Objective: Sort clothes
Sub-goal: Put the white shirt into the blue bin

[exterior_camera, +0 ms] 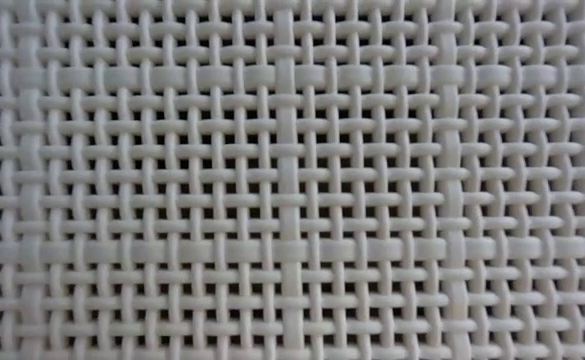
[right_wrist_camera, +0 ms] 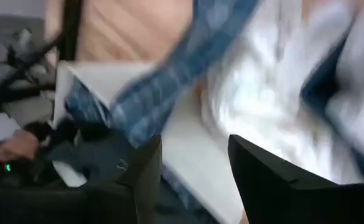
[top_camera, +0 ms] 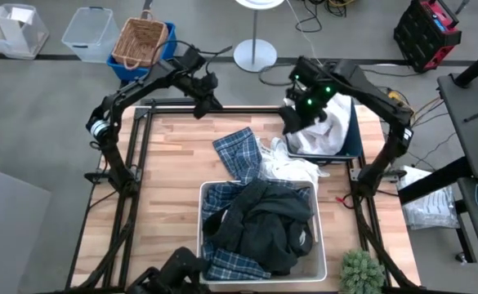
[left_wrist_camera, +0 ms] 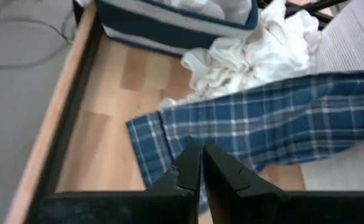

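A white woven bin at the table's near middle holds dark grey clothes and plaid clothes. A blue-and-white plaid garment hangs over the bin's far rim onto the table; it also shows in the left wrist view. A white garment lies on the table beside it. A navy bin at the far right holds white clothes. My left gripper is shut and empty above the far edge. My right gripper is open and empty by the navy bin.
The low view shows only the white bin's woven wall. A small green plant stands at the table's near right corner. Bare wood lies at the table's left. A wicker basket sits on the floor beyond the table.
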You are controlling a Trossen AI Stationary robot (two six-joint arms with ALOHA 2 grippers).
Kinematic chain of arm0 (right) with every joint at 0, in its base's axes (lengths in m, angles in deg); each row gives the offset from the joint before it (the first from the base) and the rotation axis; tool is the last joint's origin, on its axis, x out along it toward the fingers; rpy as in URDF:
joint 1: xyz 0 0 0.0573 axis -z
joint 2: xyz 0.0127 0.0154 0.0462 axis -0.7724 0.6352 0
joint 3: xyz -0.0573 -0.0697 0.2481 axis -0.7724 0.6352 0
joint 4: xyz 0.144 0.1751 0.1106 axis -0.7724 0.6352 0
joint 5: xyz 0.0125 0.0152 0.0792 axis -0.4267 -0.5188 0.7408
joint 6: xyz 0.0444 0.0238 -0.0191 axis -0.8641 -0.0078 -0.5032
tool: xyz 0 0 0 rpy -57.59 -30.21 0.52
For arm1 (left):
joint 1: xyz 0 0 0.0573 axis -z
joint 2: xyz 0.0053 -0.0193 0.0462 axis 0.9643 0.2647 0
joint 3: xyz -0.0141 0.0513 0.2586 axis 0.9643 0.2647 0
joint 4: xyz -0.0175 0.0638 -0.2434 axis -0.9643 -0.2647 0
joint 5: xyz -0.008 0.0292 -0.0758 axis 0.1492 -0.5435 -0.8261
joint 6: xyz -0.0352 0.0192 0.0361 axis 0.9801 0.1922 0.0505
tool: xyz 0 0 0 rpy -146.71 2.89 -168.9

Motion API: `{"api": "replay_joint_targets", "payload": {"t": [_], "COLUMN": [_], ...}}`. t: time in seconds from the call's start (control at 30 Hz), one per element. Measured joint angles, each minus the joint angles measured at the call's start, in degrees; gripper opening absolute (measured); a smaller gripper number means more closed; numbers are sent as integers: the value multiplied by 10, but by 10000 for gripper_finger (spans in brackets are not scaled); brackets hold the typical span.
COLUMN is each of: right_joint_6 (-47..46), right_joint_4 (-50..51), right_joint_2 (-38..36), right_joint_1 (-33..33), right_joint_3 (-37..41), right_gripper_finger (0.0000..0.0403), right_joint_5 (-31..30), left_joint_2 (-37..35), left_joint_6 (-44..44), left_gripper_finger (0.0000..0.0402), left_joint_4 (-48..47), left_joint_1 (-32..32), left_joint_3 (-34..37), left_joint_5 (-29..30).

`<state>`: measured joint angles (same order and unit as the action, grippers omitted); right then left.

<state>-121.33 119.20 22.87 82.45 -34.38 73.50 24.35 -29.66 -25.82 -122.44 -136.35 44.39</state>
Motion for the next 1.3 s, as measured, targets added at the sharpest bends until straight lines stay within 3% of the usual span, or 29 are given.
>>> {"api": "replay_joint_targets", "payload": {"t": [0.2,0.4,0.53,0.7,0.97,1.3], "right_joint_6": [-44,122,185,134,126,93], "right_joint_4": [7,8,8,4,-82,-165], "right_joint_2": [-51,-123,-157,-165,-161,-158], "right_joint_1": [-9,-9,-10,-10,-43,-76], "right_joint_3": [46,163,256,356,409,472], "right_gripper_finger": [187,187,184,185,209,241], "right_joint_5": [6,-106,-110,-102,-77,-129], "left_joint_2": [-2,-2,-3,-3,-3,-3], "left_joint_6": [-12,-34,-3,39,48,55], "left_gripper_finger": [0,0,0,0,0,0], "left_joint_4": [-49,-50,-50,-49,-49,-31], "left_joint_1": [1,0,0,0,0,0], "left_joint_3": [-2,-2,-12,-17,-12,-12], "left_joint_5": [-15,-6,-4,-4,0,0]}}
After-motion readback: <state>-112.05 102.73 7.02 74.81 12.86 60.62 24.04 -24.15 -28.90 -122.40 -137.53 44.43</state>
